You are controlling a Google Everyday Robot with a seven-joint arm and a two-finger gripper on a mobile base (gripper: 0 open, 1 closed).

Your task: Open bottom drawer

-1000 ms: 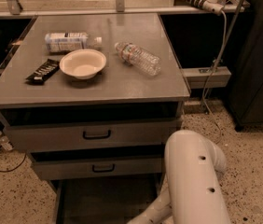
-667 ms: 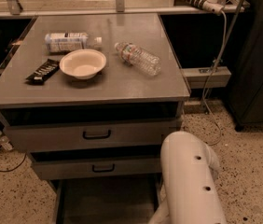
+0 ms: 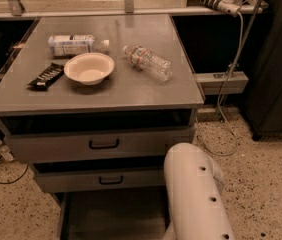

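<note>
Bottom drawer (image 3: pixel 112 217): pulled out at the foot of the cabinet, flat grey tray exposed, running down past the lower frame edge. Front and handle out of frame. Left side rail visible; right side covered by the white arm (image 3: pixel 196 199).

Gripper: not in view, somewhere past the lower frame edge beyond the arm. Jaws: state cannot be told; no held or touched item visible.

Directly above the tray: mid-sized drawer (image 3: pixel 71 181) with a small black handle (image 3: pixel 111 180), a dark gap over it. Above that: tallest drawer (image 3: pixel 51 148) with a bigger black handle (image 3: pixel 104 144), again a dark gap under the counter (image 3: pixel 131 91).

On the counter: cream bowl (image 3: pixel 89 68) near the middle; black packet (image 3: pixel 46 76) just beside it on the left; white-labelled bottle (image 3: pixel 76 44) lying on its side behind the bowl; clear plastic bottle (image 3: pixel 148 62) lying tilted to the right, apart from the bowl.

Open room: speckled floor (image 3: pixel 266 184) right of the cabinet and the arm; light cable (image 3: pixel 229 79) hanging down there.
</note>
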